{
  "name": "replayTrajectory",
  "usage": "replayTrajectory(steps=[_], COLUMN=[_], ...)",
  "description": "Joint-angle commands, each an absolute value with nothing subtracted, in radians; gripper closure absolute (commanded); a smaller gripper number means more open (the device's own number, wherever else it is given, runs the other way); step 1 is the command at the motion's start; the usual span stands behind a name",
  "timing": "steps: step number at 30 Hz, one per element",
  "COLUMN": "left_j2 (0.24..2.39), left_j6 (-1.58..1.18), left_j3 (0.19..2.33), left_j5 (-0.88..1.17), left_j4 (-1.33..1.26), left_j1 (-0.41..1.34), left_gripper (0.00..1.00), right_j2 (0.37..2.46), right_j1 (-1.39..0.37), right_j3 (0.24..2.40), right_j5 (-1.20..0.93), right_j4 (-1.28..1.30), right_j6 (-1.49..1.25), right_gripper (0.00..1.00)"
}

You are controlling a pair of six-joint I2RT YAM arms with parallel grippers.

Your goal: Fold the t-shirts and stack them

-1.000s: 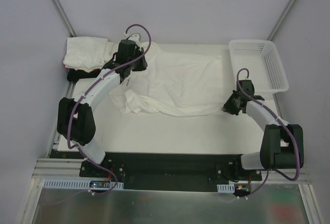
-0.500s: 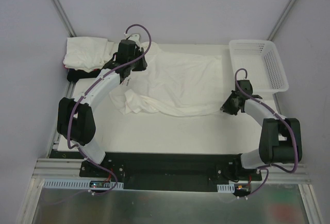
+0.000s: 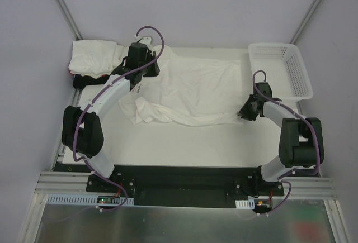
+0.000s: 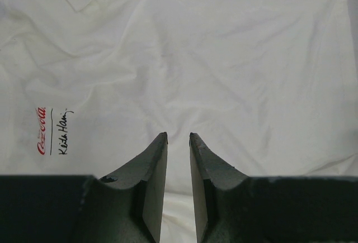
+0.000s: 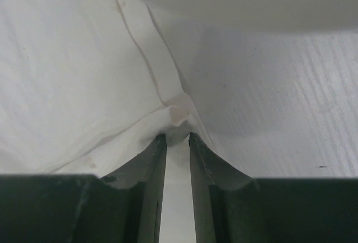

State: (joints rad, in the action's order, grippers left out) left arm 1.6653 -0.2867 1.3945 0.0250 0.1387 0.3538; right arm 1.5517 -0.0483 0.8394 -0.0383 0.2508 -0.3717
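High above the spread white t-shirt (image 3: 196,89) near its far left edge, left hand (image 4: 178,137) has fingers nearly together with nothing in the gap. Small red-and-black logo (image 4: 53,131) is printed on the cloth left of it. Right hand (image 5: 178,136) sits at the shirt's near right corner, fingers a sliver apart, hem corner at the tips; can't tell if pinched. Shirt lies rumpled mid-worktop (image 3: 184,142). Pile of white shirts (image 3: 92,57) at far left corner, black shirt (image 3: 84,81) under it. White mesh basket (image 3: 299,75) far right.
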Motion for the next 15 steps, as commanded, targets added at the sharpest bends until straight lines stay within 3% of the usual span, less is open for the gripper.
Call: replayTrajectory(steps=[1, 15], left_j2=[1.664, 1.666], left_j6=[-0.267, -0.264], left_j3=[1.433, 1.427], left_j5=[0.034, 0.028], left_j4=[0.124, 0.124], left_j1=[0.362, 0.362], left_gripper=[0.78, 0.78], right_j2=[1.577, 1.606], right_j1=[-0.046, -0.046], right_j3=[0.893, 0.890], right_j5=[-0.034, -0.034], right_j4=[0.230, 0.204], right_j6=[-0.365, -0.368], right_gripper=[0.73, 0.78])
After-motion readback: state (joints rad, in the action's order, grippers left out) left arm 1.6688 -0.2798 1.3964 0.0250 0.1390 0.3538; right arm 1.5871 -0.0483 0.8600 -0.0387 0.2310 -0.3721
